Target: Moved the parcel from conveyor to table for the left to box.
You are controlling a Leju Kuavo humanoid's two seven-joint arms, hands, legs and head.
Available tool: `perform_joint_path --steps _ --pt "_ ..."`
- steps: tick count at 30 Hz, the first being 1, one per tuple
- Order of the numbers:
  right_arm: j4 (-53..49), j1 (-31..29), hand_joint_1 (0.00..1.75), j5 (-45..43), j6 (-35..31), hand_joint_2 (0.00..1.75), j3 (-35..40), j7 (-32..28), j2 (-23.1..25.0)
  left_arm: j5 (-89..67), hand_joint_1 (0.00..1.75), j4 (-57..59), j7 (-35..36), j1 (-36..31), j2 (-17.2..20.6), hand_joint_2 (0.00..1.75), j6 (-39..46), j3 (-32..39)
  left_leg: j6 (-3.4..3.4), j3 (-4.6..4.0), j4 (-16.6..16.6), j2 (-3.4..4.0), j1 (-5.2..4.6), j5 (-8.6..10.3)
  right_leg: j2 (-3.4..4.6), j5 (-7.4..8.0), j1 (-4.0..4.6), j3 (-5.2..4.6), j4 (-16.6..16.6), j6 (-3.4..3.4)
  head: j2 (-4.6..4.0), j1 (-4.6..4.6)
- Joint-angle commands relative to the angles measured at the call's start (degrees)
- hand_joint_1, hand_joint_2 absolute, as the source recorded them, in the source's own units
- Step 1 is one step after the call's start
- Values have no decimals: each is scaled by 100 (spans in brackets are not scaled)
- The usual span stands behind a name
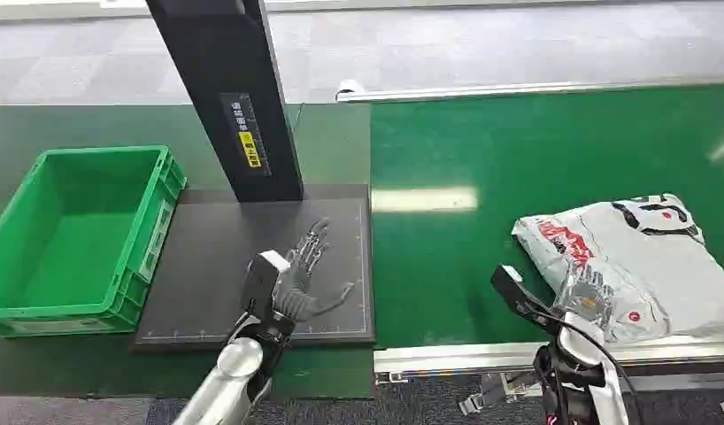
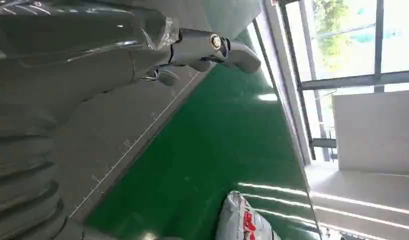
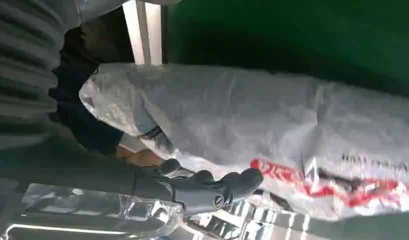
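The grey plastic parcel (image 1: 642, 257) with red print lies on the green conveyor belt (image 1: 518, 150), close to its front rail. My right hand (image 1: 584, 297) is at the parcel's near left corner, fingers laid over the top. In the right wrist view the parcel (image 3: 272, 115) sits between the fingers and the thumb of that hand (image 3: 192, 190). My left hand (image 1: 301, 270) hovers open, fingers spread, over the black mat (image 1: 208, 266) on the table. The left wrist view shows that hand (image 2: 92, 55) above the mat, with the parcel (image 2: 242, 220) far off.
A green crate (image 1: 155, 212) stands to the left of the mat, nothing inside it. A black post (image 1: 226, 88) rises from the mat's far edge. The conveyor's metal front rail (image 1: 465, 357) runs between my right arm and the belt.
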Motion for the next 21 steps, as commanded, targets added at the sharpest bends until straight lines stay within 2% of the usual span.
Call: perform_joint_path --steps 1,5,6,7,8,9,11,17,19,21 --pt "1065 -426 0 -3 183 175 121 -45 -61 -17 0 105 70 -24 51 175 24 66 -2 10 -5 14 0 -1 9 4 0 6 -6 -1 0 2" --pt "1198 -407 0 -105 402 175 195 -130 -115 -15 0 186 70 -57 46 175 16 60 -2 17 -9 8 0 -1 2 1 0 14 -10 -2 0 2" --pt "1255 -431 12 -113 413 175 206 -142 -124 -15 0 220 70 -83 42 175 17 62 -2 17 -10 10 -1 -1 2 1 0 15 -11 -2 0 0" --pt "1290 -455 98 -116 418 175 222 -158 -123 -12 0 245 70 -105 40 175 18 67 -2 15 -8 10 0 -2 4 2 1 13 -9 -2 0 2" --pt "1326 -471 150 -122 423 175 236 -170 -129 -9 0 260 67 -112 41 175 17 68 -2 9 -4 9 0 -2 4 1 0 8 -5 -1 0 0" --pt "1355 -489 169 -122 432 175 256 -178 -137 -1 0 270 60 -116 41 175 11 72 -2 13 -7 12 -1 -2 6 2 -1 10 -7 -2 0 2" --pt "1370 -506 175 -125 434 175 269 -184 -131 0 0 269 58 -116 45 175 12 75 -2 13 -7 12 -2 -1 6 3 -1 10 -7 -2 0 0" --pt "1474 -601 175 -187 363 175 381 -358 -153 29 0 266 20 -84 77 175 16 105 -2 13 -5 6 0 0 2 1 0 10 -5 -2 0 0" --pt "1439 -699 175 -370 -93 175 458 -826 -105 44 0 177 -32 12 101 175 41 143 -2 15 -5 8 -1 -1 4 1 -1 10 -5 -2 0 2" --pt "1417 -798 175 -355 -53 175 498 -808 -67 42 0 162 -54 47 126 175 35 148 -2 16 -7 20 -2 -2 15 3 -2 8 -5 -2 0 2"
